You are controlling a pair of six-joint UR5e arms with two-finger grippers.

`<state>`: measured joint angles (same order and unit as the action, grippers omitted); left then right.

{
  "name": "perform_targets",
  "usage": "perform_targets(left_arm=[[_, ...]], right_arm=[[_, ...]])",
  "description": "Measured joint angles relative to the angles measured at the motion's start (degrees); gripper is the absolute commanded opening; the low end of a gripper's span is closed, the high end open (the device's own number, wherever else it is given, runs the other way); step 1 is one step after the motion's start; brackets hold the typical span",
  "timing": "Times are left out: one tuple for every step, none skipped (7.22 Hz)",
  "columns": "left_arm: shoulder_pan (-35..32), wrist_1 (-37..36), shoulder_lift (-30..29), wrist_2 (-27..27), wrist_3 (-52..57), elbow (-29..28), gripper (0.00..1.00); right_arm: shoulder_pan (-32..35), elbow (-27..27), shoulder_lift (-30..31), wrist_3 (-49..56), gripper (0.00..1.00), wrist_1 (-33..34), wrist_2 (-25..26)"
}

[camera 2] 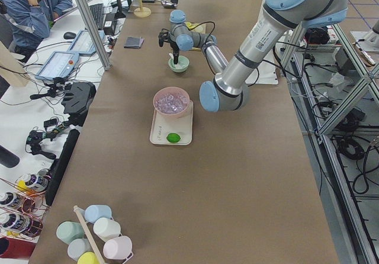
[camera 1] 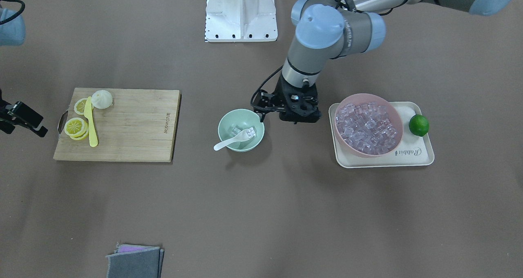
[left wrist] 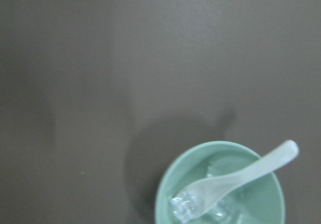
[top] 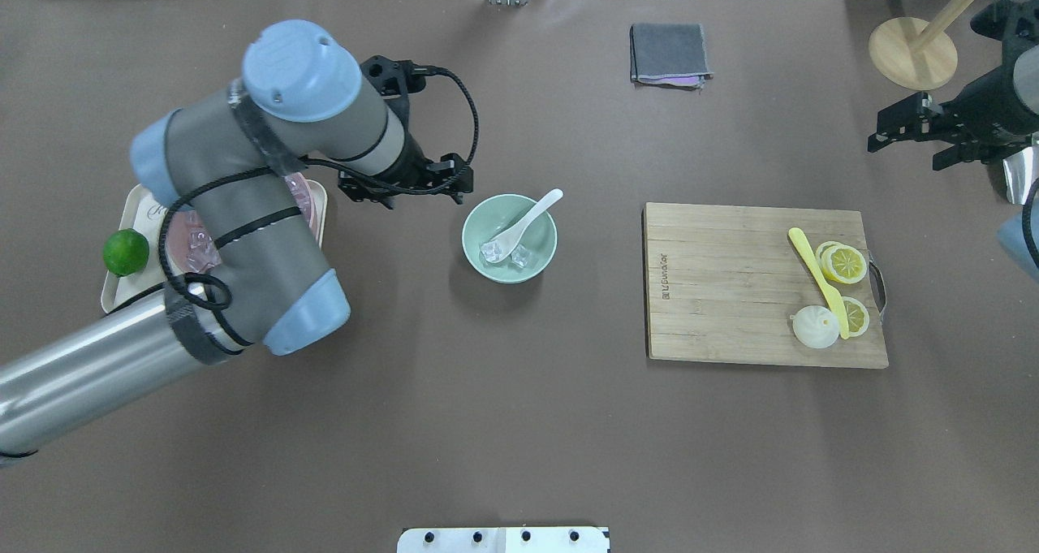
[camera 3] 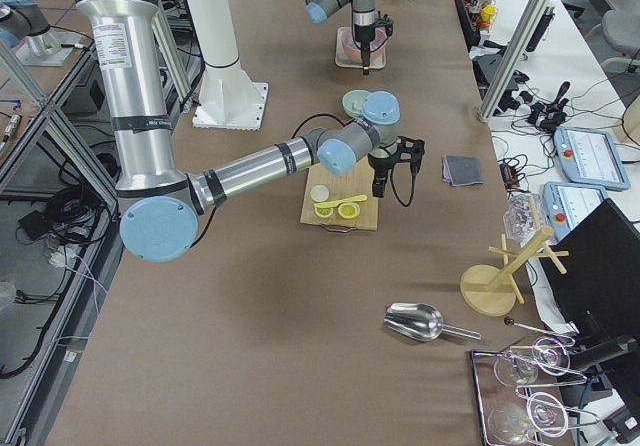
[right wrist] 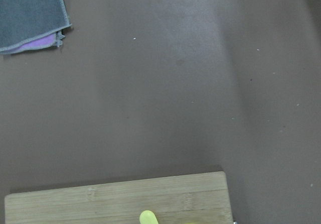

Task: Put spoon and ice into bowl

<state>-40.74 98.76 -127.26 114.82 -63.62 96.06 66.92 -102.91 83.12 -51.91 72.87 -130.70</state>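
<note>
The mint-green bowl [camera 1: 227, 122] stands mid-table. The white spoon [camera 1: 232, 139] lies in it, scoop down and handle over the rim. A few clear ice cubes [top: 519, 254] lie at the bottom. The bowl [left wrist: 173, 176], spoon [left wrist: 241, 180] and ice [left wrist: 184, 208] also show in the left wrist view. My left gripper [top: 422, 200] hangs beside the bowl, between it and the pink bowl, with its jaws apart and empty. My right gripper [top: 901, 151] is open and empty, far off past the cutting board.
A pink bowl [camera 1: 367, 125] full of ice sits on a cream tray [camera 1: 412, 156] with a lime [camera 1: 419, 125]. A wooden cutting board [camera 1: 135, 127] holds lemon slices and a yellow knife [camera 1: 92, 125]. A grey cloth [top: 667, 54] lies at the far edge.
</note>
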Motion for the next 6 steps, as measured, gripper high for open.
perform_targets(left_arm=[[-3.5,-2.8,4.7,2.1,6.4,4.6,0.98],[-7.2,-5.8,9.7,3.6,14.1,8.8,0.98],[-11.0,-7.6,14.8,4.8,22.1,11.5,0.98],[-15.6,-8.3,20.0,6.7,30.2,12.9,0.98],[-20.9,-8.4,25.0,9.0,39.0,13.2,0.98],[-26.5,-8.2,30.0,10.9,48.6,12.7,0.98]], right_arm=[[1.8,0.3,0.8,3.5,1.00,0.1,-1.3],[3.6,1.0,1.5,7.0,1.00,0.2,-2.4],[5.5,1.8,2.1,10.8,1.00,0.2,-3.2],[7.4,2.7,2.8,15.4,1.00,0.3,-3.6],[9.5,4.1,3.4,20.7,1.00,0.6,-4.0],[11.5,5.8,3.7,26.0,1.00,1.0,-4.3]])
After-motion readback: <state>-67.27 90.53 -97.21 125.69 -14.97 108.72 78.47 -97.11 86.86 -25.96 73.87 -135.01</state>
